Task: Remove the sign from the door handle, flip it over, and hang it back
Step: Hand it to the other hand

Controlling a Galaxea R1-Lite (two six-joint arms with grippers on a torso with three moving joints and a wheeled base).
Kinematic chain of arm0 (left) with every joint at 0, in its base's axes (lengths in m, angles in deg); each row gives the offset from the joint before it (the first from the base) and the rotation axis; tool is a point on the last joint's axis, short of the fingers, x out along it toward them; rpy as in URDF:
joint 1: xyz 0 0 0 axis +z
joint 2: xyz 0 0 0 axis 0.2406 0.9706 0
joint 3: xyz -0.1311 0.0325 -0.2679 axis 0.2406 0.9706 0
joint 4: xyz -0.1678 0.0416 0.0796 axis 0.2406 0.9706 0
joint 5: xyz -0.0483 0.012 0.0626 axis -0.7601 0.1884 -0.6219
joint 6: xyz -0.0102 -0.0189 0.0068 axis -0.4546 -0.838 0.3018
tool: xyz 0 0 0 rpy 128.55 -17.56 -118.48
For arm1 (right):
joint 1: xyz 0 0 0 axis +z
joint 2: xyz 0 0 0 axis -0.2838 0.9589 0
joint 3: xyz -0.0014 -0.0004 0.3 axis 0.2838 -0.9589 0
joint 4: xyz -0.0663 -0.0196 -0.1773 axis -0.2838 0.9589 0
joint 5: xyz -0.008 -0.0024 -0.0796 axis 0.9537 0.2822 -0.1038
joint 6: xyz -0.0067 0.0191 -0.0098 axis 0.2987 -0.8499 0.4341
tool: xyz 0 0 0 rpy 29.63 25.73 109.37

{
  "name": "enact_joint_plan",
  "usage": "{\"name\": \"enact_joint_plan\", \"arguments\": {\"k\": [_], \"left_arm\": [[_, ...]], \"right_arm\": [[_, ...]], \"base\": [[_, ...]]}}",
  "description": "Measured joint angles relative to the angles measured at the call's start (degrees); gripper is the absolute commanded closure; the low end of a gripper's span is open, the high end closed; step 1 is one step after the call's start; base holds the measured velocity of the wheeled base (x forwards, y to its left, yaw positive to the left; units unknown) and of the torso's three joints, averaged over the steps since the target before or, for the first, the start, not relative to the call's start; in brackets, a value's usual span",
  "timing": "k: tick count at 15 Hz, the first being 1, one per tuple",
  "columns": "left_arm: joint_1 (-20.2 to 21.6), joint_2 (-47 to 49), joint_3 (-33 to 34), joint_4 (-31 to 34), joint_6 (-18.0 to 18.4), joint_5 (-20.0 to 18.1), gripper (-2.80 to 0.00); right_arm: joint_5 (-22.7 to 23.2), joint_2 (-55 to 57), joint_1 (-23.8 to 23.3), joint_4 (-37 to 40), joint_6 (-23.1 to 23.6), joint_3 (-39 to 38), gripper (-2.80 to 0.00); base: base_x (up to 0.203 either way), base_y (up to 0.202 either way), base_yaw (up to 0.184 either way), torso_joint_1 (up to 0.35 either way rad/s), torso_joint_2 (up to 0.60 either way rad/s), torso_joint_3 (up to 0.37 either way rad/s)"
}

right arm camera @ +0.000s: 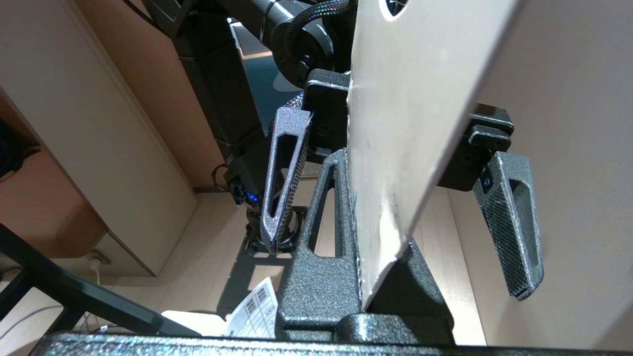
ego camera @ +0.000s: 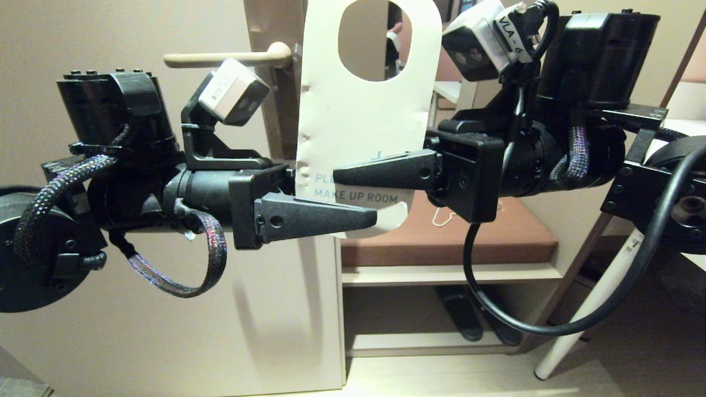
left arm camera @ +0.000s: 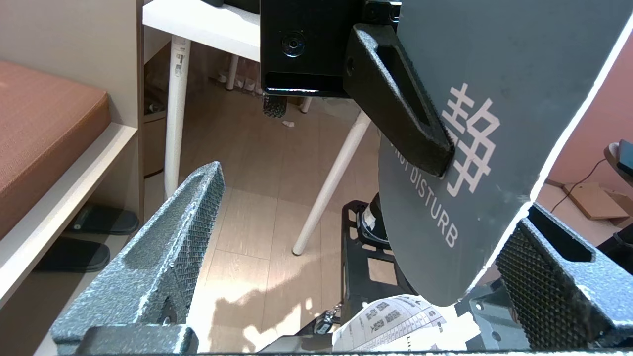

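Off the door handle (ego camera: 229,57) already: sign (ego camera: 358,110) upright in mid-air, lower end pinched flat in the clamped right gripper (ego camera: 353,173), white "MAKE UP ROOM" face toward the head camera, teal face away. Left gripper (ego camera: 353,218) spread wide, straddling the card's bottom edge just under the right fingers without gripping. Still ahead, probably: handover, the flip, and rehanging on the lever up and left of both grippers.

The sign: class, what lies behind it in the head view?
Behind the sign stands the door handle's brown plate, partly covered. Its oval hole shows dim room beyond. The right hand grips it; the left hand is open.
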Motion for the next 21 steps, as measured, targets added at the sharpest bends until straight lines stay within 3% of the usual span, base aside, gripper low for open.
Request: {"name": "enact_joint_plan", "arguments": {"k": [10,11,21], "left_arm": [[0.00,0.00,0.16,0.02,0.23,-0.09,-2.80],[0.00,0.02,0.16,0.02,0.28,-0.09,0.00],[-0.10,0.07,0.16,0.03,0.20,-0.29,0.00]], "right_arm": [[0.00,0.38,-0.02,0.00,-0.01,0.10,0.00],[0.02,0.44,-0.02,0.02,0.00,0.21,0.00],[-0.26,1.32,-0.02,0.01,0.00,1.12,0.00]], "base": [[0.000,0.000,0.000,0.000,0.00,0.000],[0.000,0.000,0.000,0.000,0.00,0.000],[0.000,0.000,0.000,0.000,0.00,0.000]]}}
